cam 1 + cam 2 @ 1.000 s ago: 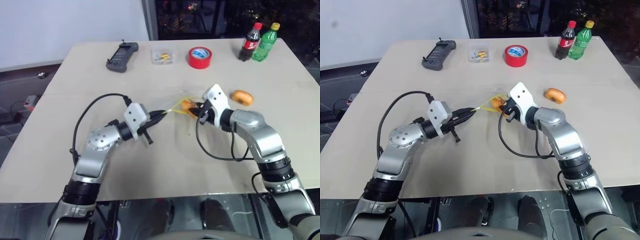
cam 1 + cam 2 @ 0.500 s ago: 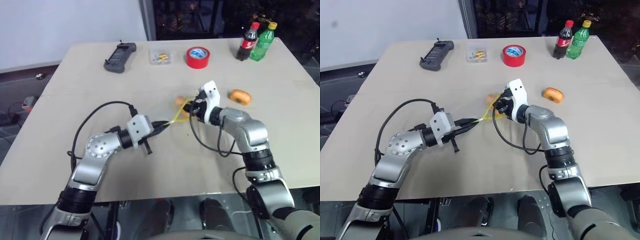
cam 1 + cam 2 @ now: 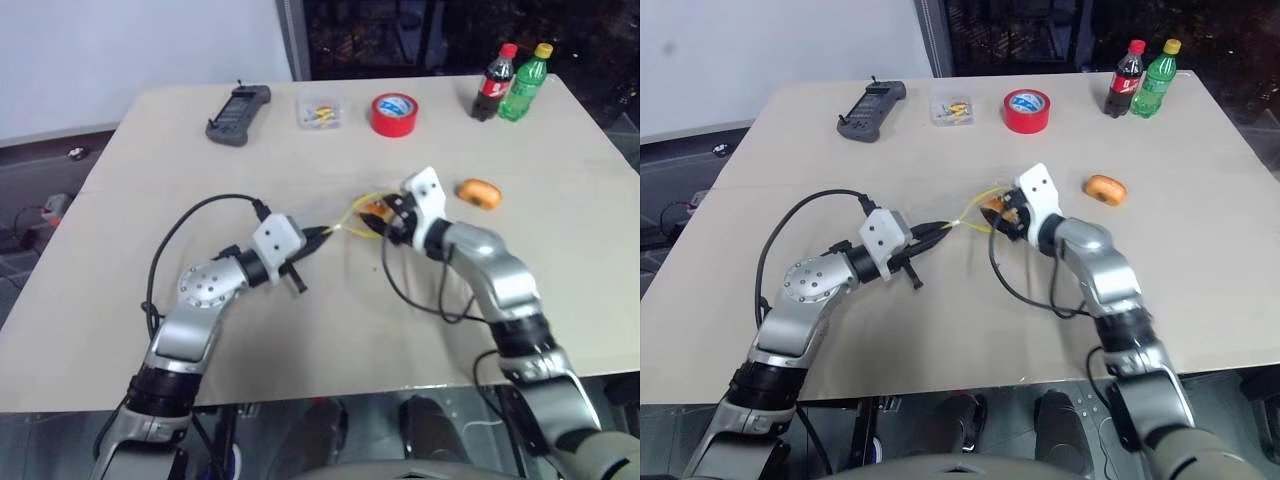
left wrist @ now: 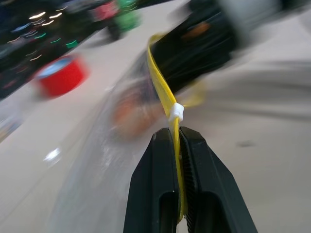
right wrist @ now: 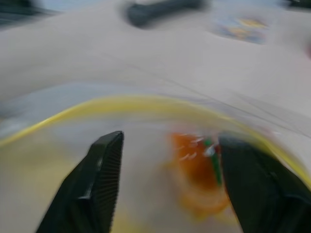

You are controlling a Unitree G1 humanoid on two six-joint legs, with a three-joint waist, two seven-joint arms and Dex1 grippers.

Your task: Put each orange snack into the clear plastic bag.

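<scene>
Table (image 3: 150, 160): L fingers (image 4: 176, 145) pinch bag (image 4: 163, 92).

Head views are evenly lit from above, pretty soft shadows under the arms on the table (image 3: 300, 330), background behind it dark. Wrist views are a mess: heavy motion blur, the red tape roll (image 4: 60, 77) smeared, only the grippers look sharp.

2 orange snacks (image 3: 481, 192) (image 5: 197, 167); 1 clear plastic bag (image 4: 97, 160); 2 bottles (image 3: 497, 84) (image 3: 526, 83); 1 tape roll (image 3: 395, 114)
</scene>
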